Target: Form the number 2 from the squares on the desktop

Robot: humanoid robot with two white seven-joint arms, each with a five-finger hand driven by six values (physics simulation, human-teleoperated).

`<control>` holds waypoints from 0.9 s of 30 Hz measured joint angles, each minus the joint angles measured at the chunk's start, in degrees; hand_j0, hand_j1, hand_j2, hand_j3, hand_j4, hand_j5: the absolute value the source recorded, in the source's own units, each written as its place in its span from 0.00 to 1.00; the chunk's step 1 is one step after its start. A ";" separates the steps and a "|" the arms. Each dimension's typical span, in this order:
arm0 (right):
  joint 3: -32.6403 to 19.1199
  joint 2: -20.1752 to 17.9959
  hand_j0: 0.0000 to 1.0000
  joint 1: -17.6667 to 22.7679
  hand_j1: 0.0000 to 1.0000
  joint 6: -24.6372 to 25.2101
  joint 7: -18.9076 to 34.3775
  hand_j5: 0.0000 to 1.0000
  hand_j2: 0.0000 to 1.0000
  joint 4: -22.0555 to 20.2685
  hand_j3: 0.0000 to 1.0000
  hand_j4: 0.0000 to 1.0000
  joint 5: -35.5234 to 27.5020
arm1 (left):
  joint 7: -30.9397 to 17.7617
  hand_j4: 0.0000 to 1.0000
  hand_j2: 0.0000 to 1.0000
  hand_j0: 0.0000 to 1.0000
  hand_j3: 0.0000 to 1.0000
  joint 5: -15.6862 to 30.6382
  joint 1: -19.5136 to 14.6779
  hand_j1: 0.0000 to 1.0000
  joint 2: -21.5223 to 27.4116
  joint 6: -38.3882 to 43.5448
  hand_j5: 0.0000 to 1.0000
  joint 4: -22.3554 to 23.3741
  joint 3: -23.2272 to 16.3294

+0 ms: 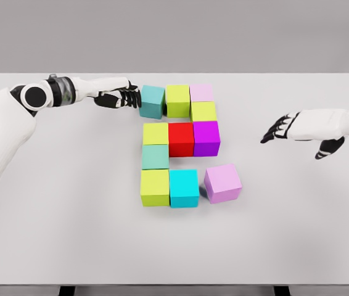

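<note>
Coloured cubes form a 2 shape on the white table [69,246]. Top row: teal cube [152,101], lime cube [178,100], pale pink cube [201,93]. Below it sits a lime cube [204,111], then a row of lime [155,133], red [181,139] and magenta [206,137]. A mint cube [155,156] stands under that, above a lime cube [155,187] and cyan cube [184,188]. A lilac cube [222,183] lies skewed, slightly apart from the cyan one. My left hand [125,97] has its fingertips against the teal cube's left side. My right hand [279,129] hovers open, right of the magenta cube.
The table's far edge runs just behind the top row of cubes. Bare tabletop stretches in front of the bottom row and along both sides under the arms.
</note>
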 measured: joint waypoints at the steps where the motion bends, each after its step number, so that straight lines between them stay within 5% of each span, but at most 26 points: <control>1: -0.27 0.38 1.00 1.32 1.00 -0.01 0.00 1.00 1.00 -0.99 1.00 1.00 2.31 | 0.00 0.44 0.44 0.44 0.44 -0.01 0.00 0.44 -0.04 -0.06 0.44 -0.01 0.00; 7: 0.54 2.08 1.00 2.99 1.00 0.02 0.00 1.00 1.00 -6.52 1.00 1.00 9.60 | 0.06 0.44 0.44 0.44 0.44 0.50 0.35 0.44 -0.32 -0.02 0.44 -0.69 0.26; 17: 2.63 1.90 1.00 3.08 1.00 0.03 -0.01 1.00 1.00 -11.57 1.00 1.00 11.86 | 0.00 0.44 0.44 0.44 0.44 0.54 0.18 0.44 -0.10 -0.95 0.44 -1.06 0.35; 22: 3.13 1.45 1.00 3.17 1.00 0.03 -0.01 1.00 1.00 -13.12 1.00 1.00 12.03 | 0.00 0.60 0.60 0.60 0.60 1.88 -0.26 0.60 0.07 -1.96 0.60 -1.32 0.60; 27: 3.26 1.23 1.00 3.08 1.00 0.03 -0.01 1.00 1.00 -14.64 1.00 1.00 12.00 | 0.00 0.61 0.61 0.61 0.61 3.47 -0.09 0.61 1.29 -2.27 0.61 -2.43 0.57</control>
